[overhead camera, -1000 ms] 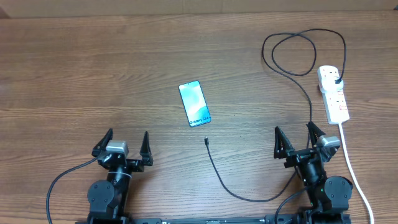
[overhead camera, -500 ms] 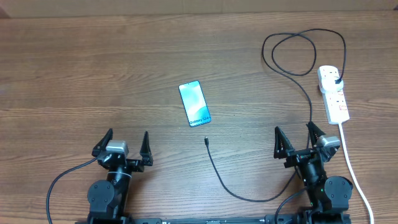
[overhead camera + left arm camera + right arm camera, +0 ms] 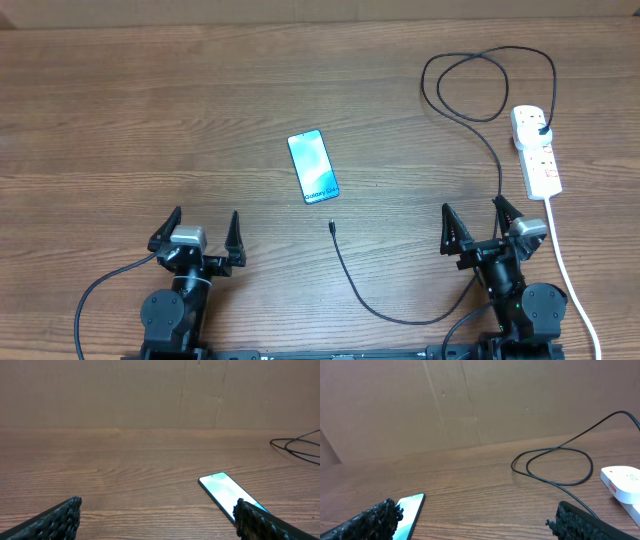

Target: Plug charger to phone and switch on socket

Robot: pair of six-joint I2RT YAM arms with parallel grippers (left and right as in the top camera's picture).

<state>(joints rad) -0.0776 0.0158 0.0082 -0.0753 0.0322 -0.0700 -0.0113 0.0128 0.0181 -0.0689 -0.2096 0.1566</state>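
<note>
The phone (image 3: 313, 166) lies flat mid-table with a glowing light-blue screen; it also shows in the left wrist view (image 3: 225, 492) and in the right wrist view (image 3: 407, 508). The charger cable (image 3: 372, 298) is thin and black. Its connector tip (image 3: 331, 226) rests just below the phone. Its black plug (image 3: 541, 127) sits in the white socket strip (image 3: 536, 151) at the right, and the cable loops near the back (image 3: 555, 465). My left gripper (image 3: 198, 232) is open and empty near the front left. My right gripper (image 3: 481, 225) is open and empty, below the strip.
The strip's thick white cord (image 3: 570, 280) runs down the right side past my right arm to the front edge. A brown cardboard wall (image 3: 150, 390) stands along the table's far edge. The wood table (image 3: 150, 120) spreads bare to the left.
</note>
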